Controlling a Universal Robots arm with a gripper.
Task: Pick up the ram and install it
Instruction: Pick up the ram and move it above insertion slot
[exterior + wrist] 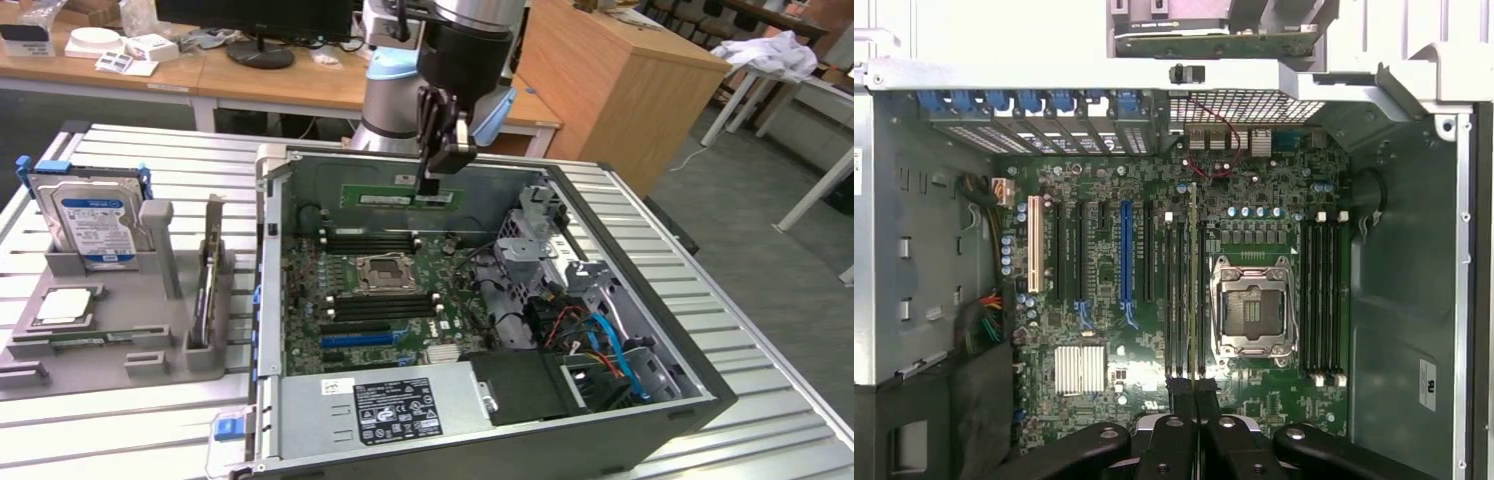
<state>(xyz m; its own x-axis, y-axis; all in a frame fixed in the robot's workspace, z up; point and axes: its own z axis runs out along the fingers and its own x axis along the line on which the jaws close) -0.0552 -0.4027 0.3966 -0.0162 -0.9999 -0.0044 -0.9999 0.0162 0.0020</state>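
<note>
The end effector (430, 190) hung in the upper centre of the exterior view, over the open computer case (694, 385), with its fingers closed on the ram (380, 197). The green stick was held level and on edge above the middle of the motherboard (400, 305). In the wrist view the ram (1194, 270) appeared edge-on as a thin line between the closed fingertips, running along the memory slots (1176, 290) beside the empty processor socket (1254, 310). It was not touching a slot. At the exterior view's left, a grey holder (127, 345) on the slatted desk (134, 425) carried the hard drive (91, 215).
</note>
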